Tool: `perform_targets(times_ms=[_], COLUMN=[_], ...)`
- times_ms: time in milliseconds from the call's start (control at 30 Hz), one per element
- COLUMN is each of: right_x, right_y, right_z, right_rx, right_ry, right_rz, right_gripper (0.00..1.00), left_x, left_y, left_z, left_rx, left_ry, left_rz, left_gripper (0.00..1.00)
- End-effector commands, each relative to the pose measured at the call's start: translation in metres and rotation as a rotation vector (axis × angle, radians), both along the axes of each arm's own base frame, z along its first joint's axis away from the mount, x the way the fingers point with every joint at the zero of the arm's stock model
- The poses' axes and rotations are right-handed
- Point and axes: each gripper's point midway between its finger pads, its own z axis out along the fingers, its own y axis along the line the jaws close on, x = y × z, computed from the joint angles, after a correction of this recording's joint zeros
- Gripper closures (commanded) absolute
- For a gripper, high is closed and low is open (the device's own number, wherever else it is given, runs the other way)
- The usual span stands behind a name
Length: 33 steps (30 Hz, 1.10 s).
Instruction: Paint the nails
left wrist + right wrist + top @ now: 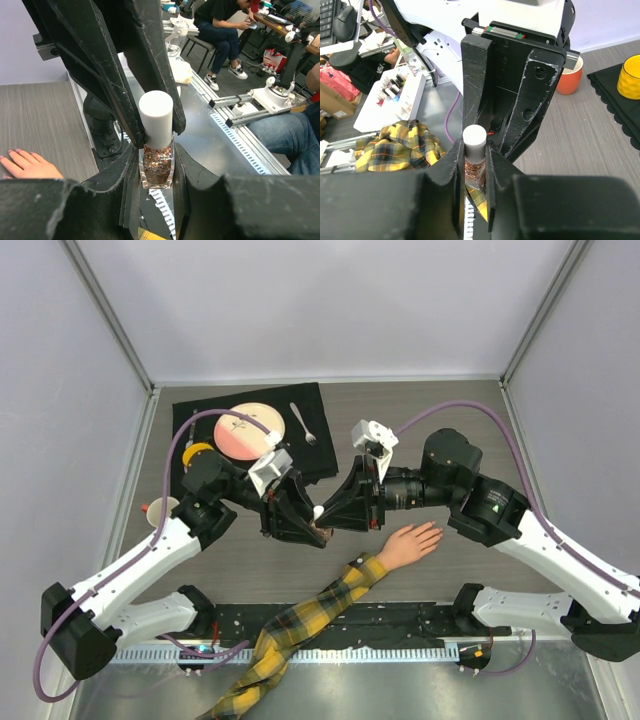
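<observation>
The left gripper point(157, 176) is closed firmly on the glitter polish bottle point(158, 162) and the right gripper point(474, 166) is pinched on its white cap point(156, 117), near the mannequin hand point(408, 544) with the nails point(436, 533), so the cap should turn straight, bottle kept upright.

Bright, even overhead light; wrist-view foregrounds look slightly soft.

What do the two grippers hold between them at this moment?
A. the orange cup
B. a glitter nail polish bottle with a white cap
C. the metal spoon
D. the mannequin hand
B: the left gripper clamps the glass body of the nail polish bottle, the right gripper closes on its white cap, and the mannequin hand lies apart from both.
</observation>
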Motion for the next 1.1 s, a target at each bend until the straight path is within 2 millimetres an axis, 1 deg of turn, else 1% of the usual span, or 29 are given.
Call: perform_targets(times_ms=[0, 33, 100, 133, 167, 233, 267, 300, 367, 400, 433, 467, 500, 533, 567, 600, 633, 667, 700, 733, 767, 800, 867, 900, 933, 967, 1000, 1033, 1067], right_x=[-0.004, -0.005, -0.006, -0.006, -0.005, 0.001, 0.004, 0.013, 0.023, 0.03, 0.049, 0.057, 0.065, 0.097, 0.064, 0.067, 0.074, 0.077, 0.076, 0.078, 0.08, 0.08, 0.079, 0.08, 0.078, 0.074, 0.075, 0.072, 0.069], right_y=[0.002, 0.002, 0.003, 0.003, 0.001, 0.001, -0.001, -0.002, -0.005, -0.009, -0.011, -0.009, -0.004, -0.016, 0.003, 0.005, 0.023, 0.028, 0.04, 0.05, 0.054, 0.056, 0.057, 0.057, 0.055, 0.056, 0.053, 0.051, 0.042], right_z=[0.006, 0.0, -0.008, -0.011, -0.012, -0.023, -0.027, -0.033, -0.041, -0.049, -0.053, -0.059, -0.069, -0.078, -0.081, -0.061, -0.093, -0.091, -0.082, -0.091, -0.087, -0.085, -0.08, -0.076, -0.067, -0.063, -0.059, -0.053, -0.039], right_rx=[0.032, 0.021, 0.005, 0.001, 0.0, -0.021, -0.032, -0.051, -0.07, -0.08, -0.085, -0.103, -0.138, -0.195, -0.226, -0.196, -0.324, -0.332, -0.317, -0.343, -0.337, -0.331, -0.318, -0.301, -0.284, -0.271, -0.264, -0.256, -0.222], right_ry=[-0.007, 0.0, 0.011, 0.012, 0.013, 0.02, 0.012, 0.012, 0.004, 0.008, 0.008, 0.016, 0.034, -0.024, -0.084, -0.072, -0.112, -0.103, -0.088, -0.098, -0.096, -0.095, -0.084, -0.076, -0.078, -0.067, -0.061, -0.072, -0.066], right_rz=[0.038, 0.043, 0.055, 0.055, 0.046, 0.007, -0.017, -0.072, -0.134, -0.186, -0.297, -0.374, -0.458, -0.756, -0.773, -0.893, -0.946, -1.001, -1.013, -1.022, -1.032, -1.029, -1.004, -0.99, -0.961, -0.93, -0.911, -0.878, -0.862], right_gripper=[0.99, 0.99, 0.99, 0.99, 0.99, 0.99, 0.99, 0.99, 0.99, 0.99, 0.99, 0.99, 0.99, 0.99, 0.99, 0.99, 0.99, 0.99, 0.99, 0.99, 0.99, 0.99, 0.99, 0.96, 0.92, 0.86, 0.73, 0.69, 0.63], left_x=[0.005, 0.012, 0.021, 0.026, 0.036, 0.046, 0.062, 0.069, 0.09, 0.115, 0.129, 0.141, 0.167, 0.176, 0.184, 0.196, 0.199, 0.2, 0.202, 0.199, 0.199, 0.196, 0.191, 0.189, 0.181, 0.176, 0.169, 0.161, 0.149], left_y=[0.0, -0.002, -0.001, 0.0, 0.002, 0.004, 0.005, 0.005, 0.009, 0.014, 0.019, 0.024, 0.037, 0.044, 0.05, 0.056, 0.058, 0.059, 0.057, 0.055, 0.054, 0.053, 0.052, 0.051, 0.046, 0.043, 0.04, 0.036, 0.032], left_z=[0.012, 0.016, 0.012, 0.014, 0.019, 0.02, 0.022, 0.022, 0.023, 0.024, 0.023, 0.024, 0.024, 0.02, 0.017, 0.01, 0.01, 0.003, 0.0, -0.004, -0.002, -0.007, -0.007, -0.01, -0.009, -0.01, -0.01, -0.01, -0.008], left_rx=[-0.036, -0.056, -0.035, -0.047, -0.061, -0.061, -0.067, -0.061, -0.039, -0.033, -0.008, -0.001, 0.012, 0.041, 0.056, 0.092, 0.106, 0.138, 0.148, 0.152, 0.133, 0.133, 0.126, 0.128, 0.116, 0.113, 0.11, 0.108, 0.095], left_ry=[-0.042, -0.079, -0.074, -0.098, -0.105, -0.111, -0.13, -0.134, -0.14, -0.132, -0.112, -0.114, -0.101, -0.093, -0.098, -0.116, -0.116, -0.118, -0.118, -0.117, -0.122, -0.118, -0.125, -0.127, -0.139, -0.15, -0.163, -0.194, -0.206], left_rz=[0.058, 0.109, 0.162, 0.189, 0.259, 0.325, 0.424, 0.467, 0.597, 0.742, 0.829, 0.903, 1.066, 1.128, 1.184, 1.248, 1.263, 1.265, 1.261, 1.243, 1.237, 1.226, 1.202, 1.189, 1.139, 1.102, 1.061, 1.006, 0.941], left_gripper=[1.0, 1.0, 1.0, 1.0, 1.0, 1.0, 1.0, 1.0, 1.0, 1.0, 1.0, 1.0, 1.0, 1.0, 1.0, 1.0, 1.0, 1.0, 1.0, 1.0, 1.0, 1.0, 1.0, 1.0, 1.0, 1.0, 1.0, 1.0, 1.0])
